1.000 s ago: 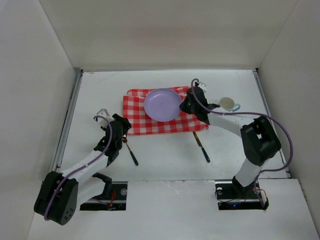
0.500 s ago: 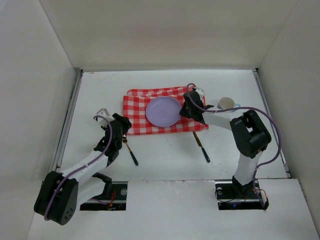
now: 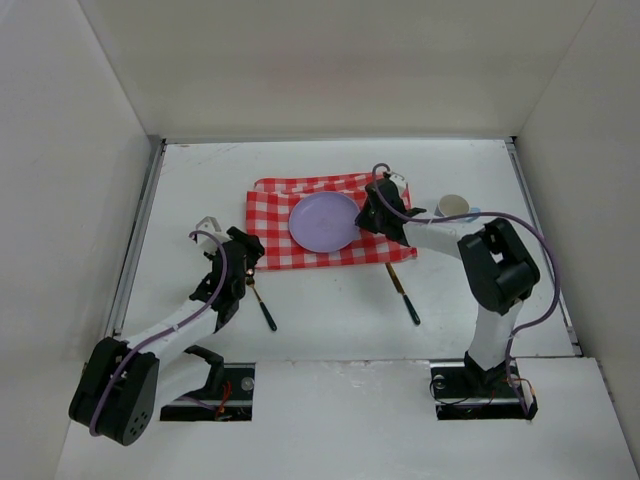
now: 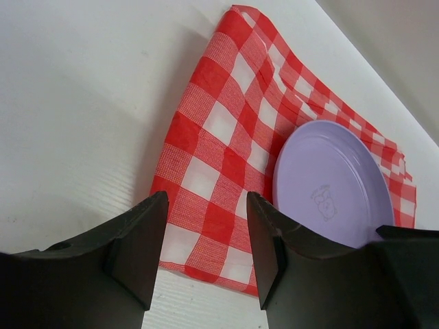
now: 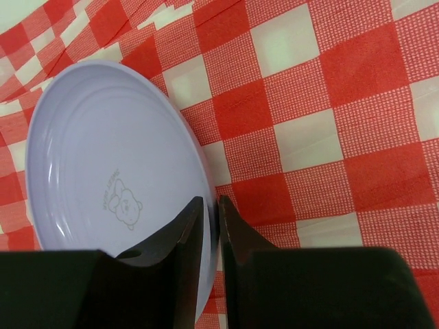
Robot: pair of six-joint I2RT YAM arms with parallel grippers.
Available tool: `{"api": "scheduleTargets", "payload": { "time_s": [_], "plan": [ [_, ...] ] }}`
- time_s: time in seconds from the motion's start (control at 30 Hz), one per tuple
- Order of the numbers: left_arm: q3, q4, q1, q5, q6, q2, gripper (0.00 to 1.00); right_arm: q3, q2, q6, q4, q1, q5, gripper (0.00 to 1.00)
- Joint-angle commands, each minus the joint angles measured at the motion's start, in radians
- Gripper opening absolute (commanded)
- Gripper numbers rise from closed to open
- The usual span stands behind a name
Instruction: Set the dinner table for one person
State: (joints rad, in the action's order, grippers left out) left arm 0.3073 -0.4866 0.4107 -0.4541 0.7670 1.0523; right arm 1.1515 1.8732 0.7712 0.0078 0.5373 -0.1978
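Note:
A lilac plate (image 3: 322, 222) lies over the red-and-white checked cloth (image 3: 270, 240) in the middle of the white dinner table (image 3: 200, 180). My right gripper (image 3: 368, 215) is shut on the plate's right rim. In the right wrist view the fingers (image 5: 209, 200) pinch the edge of the plate (image 5: 103, 157) above the cloth (image 5: 329, 103). My left gripper (image 3: 243, 252) is open and empty at the cloth's front left corner. In the left wrist view the gripper (image 4: 206, 199) frames the cloth (image 4: 219, 137), with the plate (image 4: 329, 185) beyond.
A dark-handled utensil (image 3: 262, 305) lies on the table just in front of my left gripper. Another (image 3: 403, 292) lies in front of the cloth's right corner. A white cup (image 3: 455, 207) stands right of the cloth. Tall white panels surround the table.
My right gripper has come down and slightly left with the plate, which now sits lower over the cloth. The left arm has barely moved.

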Motion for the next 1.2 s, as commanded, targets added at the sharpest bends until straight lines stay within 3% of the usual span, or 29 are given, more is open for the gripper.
{"api": "scheduleTargets", "payload": {
  "time_s": [0.0,0.23,0.33,0.43,0.47,0.57,0.63,0.73,0.77,0.83,0.87,1.03,1.17],
  "plan": [
    [-0.008,-0.052,0.001,-0.008,-0.005,-0.005,0.47,0.022,0.023,0.013,0.055,0.005,0.003,0.25],
    [0.001,-0.040,0.003,-0.011,-0.006,0.008,0.46,-0.042,-0.092,-0.042,0.035,0.005,-0.051,0.56],
    [0.003,-0.030,0.004,-0.011,-0.002,0.005,0.46,-0.107,-0.225,-0.096,0.024,0.005,-0.097,0.62],
    [0.007,-0.027,0.016,-0.012,-0.002,0.005,0.44,-0.177,-0.371,-0.118,0.003,-0.021,-0.135,0.60],
    [0.010,-0.027,0.024,-0.012,-0.002,0.008,0.43,-0.196,-0.419,-0.121,-0.012,-0.050,-0.149,0.54],
    [0.022,-0.027,0.055,-0.015,-0.003,0.017,0.34,-0.216,-0.540,-0.118,-0.101,-0.145,-0.192,0.23],
    [0.035,-0.027,0.079,-0.018,-0.011,0.026,0.27,-0.201,-0.589,-0.122,-0.169,-0.225,-0.250,0.16],
    [0.046,-0.033,0.110,-0.021,-0.024,0.037,0.23,-0.168,-0.615,-0.139,-0.232,-0.354,-0.299,0.19],
    [0.046,-0.036,0.118,-0.021,-0.029,0.037,0.23,-0.162,-0.614,-0.142,-0.235,-0.383,-0.301,0.25],
    [0.046,-0.038,0.124,-0.026,-0.032,0.032,0.23,-0.159,-0.602,-0.132,-0.230,-0.470,-0.290,0.45],
    [0.044,-0.038,0.124,-0.026,-0.032,0.031,0.24,-0.161,-0.597,-0.125,-0.226,-0.496,-0.278,0.48],
    [0.039,-0.038,0.119,-0.028,-0.032,0.028,0.28,-0.174,-0.563,-0.069,-0.186,-0.631,-0.138,0.52],
    [0.041,-0.041,0.124,-0.028,-0.031,0.038,0.30,-0.148,-0.510,-0.059,-0.183,-0.662,-0.085,0.55]
  ]
}}
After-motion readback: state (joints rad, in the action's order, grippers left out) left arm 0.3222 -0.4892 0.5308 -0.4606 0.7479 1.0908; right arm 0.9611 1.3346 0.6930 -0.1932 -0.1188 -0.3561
